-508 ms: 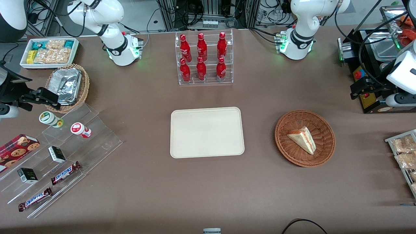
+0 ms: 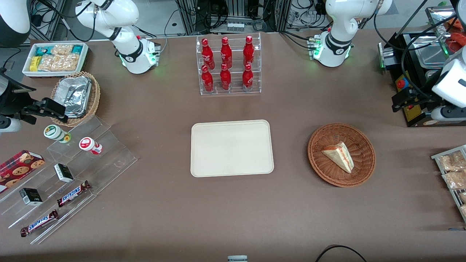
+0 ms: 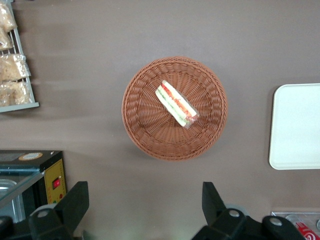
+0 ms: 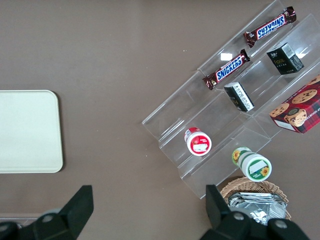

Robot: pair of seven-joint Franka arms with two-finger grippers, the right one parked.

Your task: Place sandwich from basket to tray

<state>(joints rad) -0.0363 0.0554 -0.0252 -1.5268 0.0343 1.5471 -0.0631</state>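
The sandwich (image 2: 338, 156) is a wrapped pale wedge with red and green filling. It lies in the round reddish-brown wicker basket (image 2: 364, 145), toward the working arm's end of the table. The cream tray (image 2: 232, 148) lies bare at the table's middle, beside the basket. My left gripper (image 2: 397, 102) hangs high above the table, farther from the front camera than the basket and apart from it. In the left wrist view the gripper (image 3: 145, 200) is open and empty, with the sandwich (image 3: 176, 104), the basket (image 3: 145, 125) and an edge of the tray (image 3: 297, 125) below it.
A clear rack of red bottles (image 2: 228, 65) stands farther from the camera than the tray. A black machine (image 2: 411, 72) stands beside my gripper. A wire rack of bagged snacks (image 2: 453, 174) lies at the working arm's table edge. Acrylic steps with candy (image 2: 72, 174) lie toward the parked arm's end.
The left arm's white wrist has hardly moved in the front view; the gripper stays open and in nearly the same place. The sandwich, basket and tray have not moved.
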